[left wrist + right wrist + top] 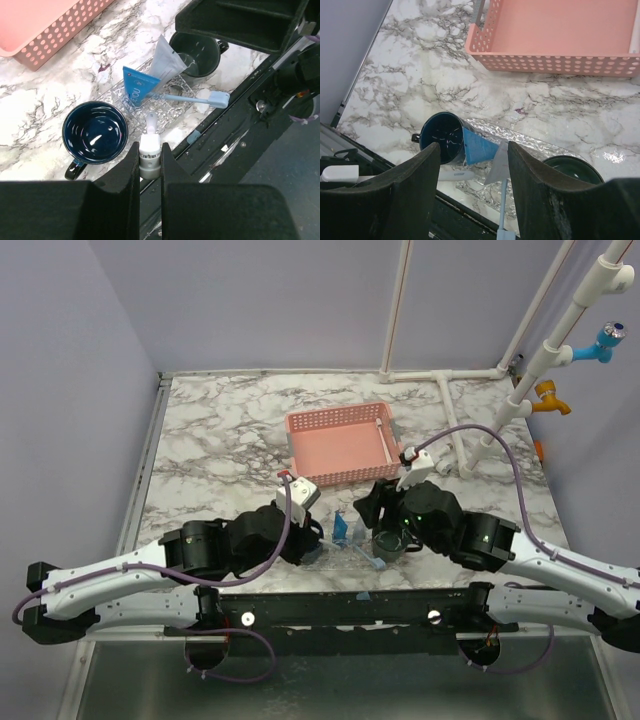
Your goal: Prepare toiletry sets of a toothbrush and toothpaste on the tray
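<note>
On the clear tray [116, 98] [535, 145] a small blue tube [137, 85] [480, 146] leans against a pale grey one [167, 57]. The light-blue toothbrush [192, 98] [502, 200] lies beside them, its head past the tray's near edge. An empty navy mug [95, 132] [440, 136] stands at the tray's left end and a dark green mug [195, 55] [572, 169] at the right end. My left gripper [150, 150] [312, 530] is shut on a slim white and grey object [150, 159] by the navy mug. My right gripper [472, 152] [378, 505] hangs open above the tubes, touching nothing.
A pink lattice basket [340, 445] [555, 62] [45, 30] sits behind the tray with a white stick [384, 435] inside at its right. The black front rail [340, 605] runs just below the tray. White pipes [470, 430] stand at the back right.
</note>
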`<action>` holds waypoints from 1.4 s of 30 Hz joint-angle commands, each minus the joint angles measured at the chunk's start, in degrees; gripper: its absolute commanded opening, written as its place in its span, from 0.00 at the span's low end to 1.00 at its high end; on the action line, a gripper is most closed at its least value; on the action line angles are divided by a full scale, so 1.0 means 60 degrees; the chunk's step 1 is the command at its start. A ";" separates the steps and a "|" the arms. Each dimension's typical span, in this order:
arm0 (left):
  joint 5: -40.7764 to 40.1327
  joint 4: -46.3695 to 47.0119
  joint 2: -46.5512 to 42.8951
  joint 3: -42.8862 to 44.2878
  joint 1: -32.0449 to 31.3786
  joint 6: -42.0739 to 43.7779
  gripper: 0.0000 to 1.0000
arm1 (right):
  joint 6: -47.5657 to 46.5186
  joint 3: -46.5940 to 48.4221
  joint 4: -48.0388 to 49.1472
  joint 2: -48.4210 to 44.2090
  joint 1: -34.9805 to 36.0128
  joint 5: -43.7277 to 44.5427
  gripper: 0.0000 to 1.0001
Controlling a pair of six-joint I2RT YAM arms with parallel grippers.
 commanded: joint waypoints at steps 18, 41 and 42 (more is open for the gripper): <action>-0.0907 0.1442 0.0849 -0.0994 -0.0372 -0.0381 0.00 | 0.0353 -0.0469 0.0175 -0.0517 0.0053 0.0617 0.59; -0.1632 0.2302 0.1201 -0.1614 -0.0546 -0.0944 0.00 | 0.0389 -0.0723 0.0175 -0.0561 0.0058 0.0656 0.60; -0.1628 0.2301 0.1234 -0.1607 -0.0562 -0.0946 0.00 | 0.0391 -0.0722 0.0175 -0.0564 0.0055 0.0648 0.60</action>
